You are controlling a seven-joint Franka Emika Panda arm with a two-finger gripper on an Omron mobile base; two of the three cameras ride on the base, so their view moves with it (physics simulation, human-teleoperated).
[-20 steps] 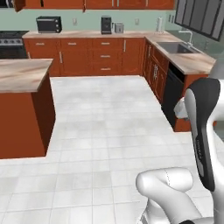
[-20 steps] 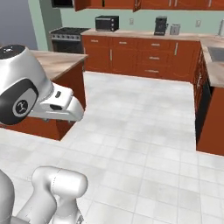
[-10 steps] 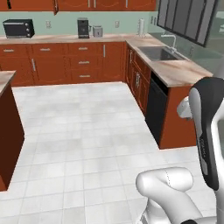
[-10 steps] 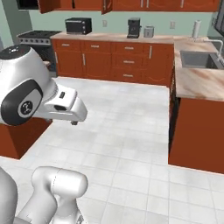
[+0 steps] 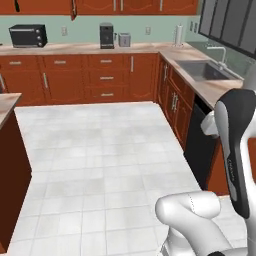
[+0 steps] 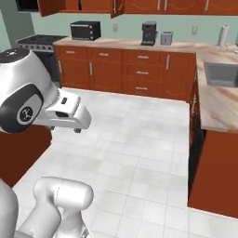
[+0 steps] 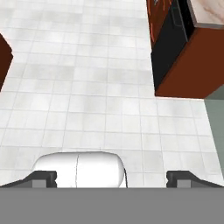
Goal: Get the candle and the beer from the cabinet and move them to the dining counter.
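Note:
My gripper [image 7: 111,179] hangs open over the pale tiled floor, its two dark fingertips [image 7: 43,178] wide apart with nothing between them. The white hand [image 6: 69,114] sits low in front of the base, far from the wall units. The cabinet [image 6: 49,7] is the reddish-brown wall unit at the top left, with its doors swung open. A dark shape [image 6: 80,4] stands inside it; I cannot tell whether it is the beer. The same open door edge [image 5: 73,7] and dark shape [image 5: 17,5] sit at the top of the left base view. The candle is out of view.
A base counter [image 5: 105,75] with a microwave [image 5: 28,35], coffee machine [image 5: 106,35] and toaster [image 5: 124,39] runs along the back wall. A sink counter [image 5: 205,70] with a black dishwasher [image 5: 200,145] lines the right. An island block [image 5: 10,165] stands left.
The base has driven and turned, so the whole scene has shifted: the island slid off to the left and the sink counter came closer. The gripper has stayed open.

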